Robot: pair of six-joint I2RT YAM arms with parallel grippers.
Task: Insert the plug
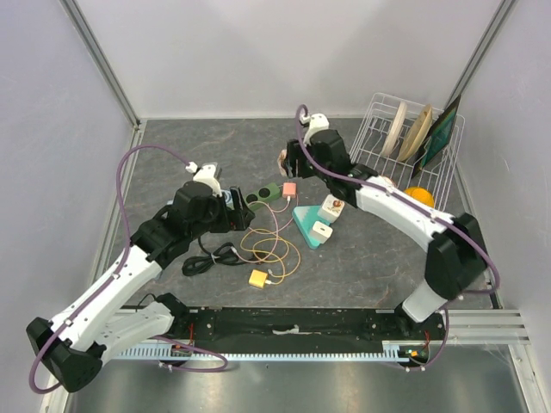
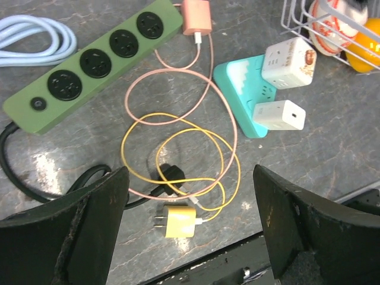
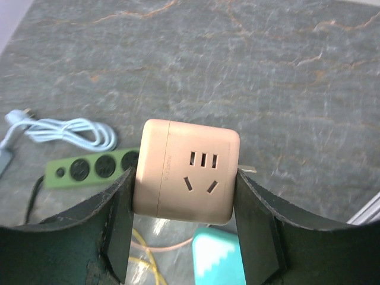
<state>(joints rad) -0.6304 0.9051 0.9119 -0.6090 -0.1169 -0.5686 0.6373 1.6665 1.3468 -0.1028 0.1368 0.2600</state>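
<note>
While the peach cube adapter [image 3: 185, 178] is gripped on two opposite sides by the right gripper [image 3: 184, 196], its socket face is turned toward the wrist camera and a metal prong [image 3: 248, 169] is seen projecting at its right edge. The cube is held off the table and fills the centre of the right wrist view, with the green power strip [image 3: 95, 169] seen at lower left behind it and a coiled white cable [image 3: 71, 132] just above that strip. In the top view the cube is found at upper centre, a little above the right end of the strip, where a pink charger [image 1: 290, 189] is laid at the strip's end. The left gripper [image 2: 190, 172] is held with its jaws spread wide and nothing between them, over a loose tangle of pink and yellow cables [image 2: 178, 127]. A yellow charger [image 2: 178, 221] is seen at lower centre of the left wrist view, with a black plug [image 2: 172, 173] just above it. At right of that view a teal triangular socket block [image 2: 237, 83] is set, with two white adapters [image 2: 288, 62] on it. A wire rack [image 1: 379, 129] with plates stood in it is placed at upper right of the top view, an orange round object [image 1: 419, 195] at its lower edge.
</note>
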